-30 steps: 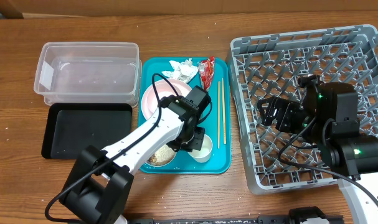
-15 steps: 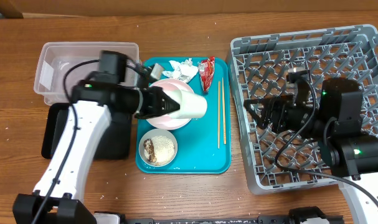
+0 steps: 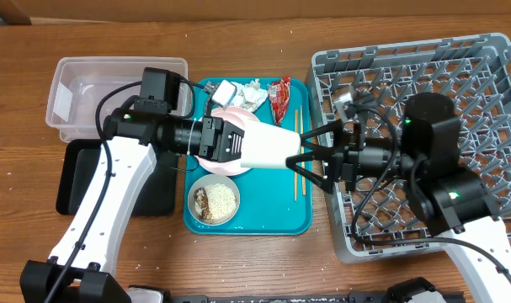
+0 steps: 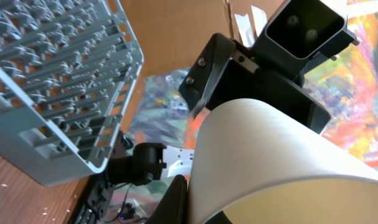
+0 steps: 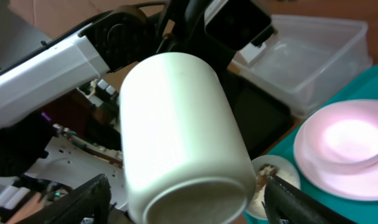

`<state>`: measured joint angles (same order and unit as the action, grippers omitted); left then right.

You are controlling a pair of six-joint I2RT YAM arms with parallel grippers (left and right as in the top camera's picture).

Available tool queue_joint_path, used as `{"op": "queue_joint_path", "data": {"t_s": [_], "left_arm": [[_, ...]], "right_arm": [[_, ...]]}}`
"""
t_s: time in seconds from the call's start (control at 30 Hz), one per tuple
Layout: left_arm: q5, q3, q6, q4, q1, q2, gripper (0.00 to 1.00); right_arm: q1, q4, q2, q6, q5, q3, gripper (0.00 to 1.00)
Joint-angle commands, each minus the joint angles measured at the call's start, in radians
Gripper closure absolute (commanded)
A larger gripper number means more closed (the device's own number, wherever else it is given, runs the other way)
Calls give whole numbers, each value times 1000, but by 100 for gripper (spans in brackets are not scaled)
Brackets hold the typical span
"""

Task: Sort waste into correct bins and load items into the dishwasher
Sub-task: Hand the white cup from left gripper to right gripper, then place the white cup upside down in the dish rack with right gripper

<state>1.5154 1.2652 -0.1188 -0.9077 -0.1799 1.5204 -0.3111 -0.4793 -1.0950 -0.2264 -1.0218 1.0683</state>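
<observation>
Half a second on, the right gripper (image 3: 300,154) has swung out of the grey rack (image 3: 457,67) and across to the teal tray (image 3: 276,217), and the left gripper (image 3: 235,142) has carried the white cup (image 3: 268,147) further toward that tray's right edge. The cup now hangs on its side above the middle of the teal tray, base pointing right. The left fingers are clamped on its open end. The right fingers are spread wide, one on either side of the cup's base, and the right wrist view shows daylight between them and the cup. Below, on the teal tray: the pink plate (image 3: 228,116) sits in the left half, partly hidden under the arm; the white bowl (image 3: 215,200) with rice scraps (image 3: 221,199) sits at the near left corner; the napkin (image 3: 248,93) and red wrapper (image 3: 279,94) lie along the far edge; the chopsticks (image 3: 296,122) run along the right side. The clear tub (image 3: 112,93) and black tray (image 3: 80,177) stand left of the teal tray, the rack right of it.
</observation>
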Motion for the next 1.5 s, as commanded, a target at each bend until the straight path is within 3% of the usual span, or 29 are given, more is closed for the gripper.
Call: {"op": "queue_joint_path", "data": {"t_s": [0.0,0.1,0.17,0.23,0.3,0.33,0.43,0.5,0.53,0.67,0.87,1.07,1.23,1.3,1.4,1.47], "left_arm": [[43,8,30,5,-31,-4,96],[-20,8,29,4,-45,-4,96],[-60,8,29,4,-46,-4,90],[-93,8,19,4,-46,-4,75],[-114,8,10,4,-46,-4,51],[-127,8,10,4,-46,-4,45],[-197,8,10,-1,-37,-4,28],[-262,8,10,-14,-24,-4,4],[-306,8,10,-29,-14,-4,0],[-396,8,10,-86,26,-4,0],[-389,10,6,-90,49,-5,5],[-406,14,6,-86,48,-5,11],[-451,45,6,-90,48,-22,11],[-475,65,6,-98,48,-40,11],[-571,113,6,-138,48,-76,11],[-665,153,6,-191,47,-99,10]], "right_arm": [[-31,11,-14,-14,3,29,28],[-51,23,-15,-13,-10,29,38],[-55,36,-12,-13,-19,29,44],[-54,41,-5,-13,-19,29,55],[-51,37,1,-13,-16,29,58],[-49,30,5,-13,-5,29,61],[-25,-29,27,-13,103,29,61],[7,-85,56,-13,185,29,61],[34,-127,80,-13,242,29,61],[139,-298,167,-14,473,29,61],[200,-604,220,-129,897,29,63],[199,-833,138,-196,935,29,65],[199,-929,13,-216,933,29,64],[199,-925,-32,-216,931,29,59],[199,-911,-79,-216,931,29,37],[199,-894,-92,-215,931,29,28]]}}
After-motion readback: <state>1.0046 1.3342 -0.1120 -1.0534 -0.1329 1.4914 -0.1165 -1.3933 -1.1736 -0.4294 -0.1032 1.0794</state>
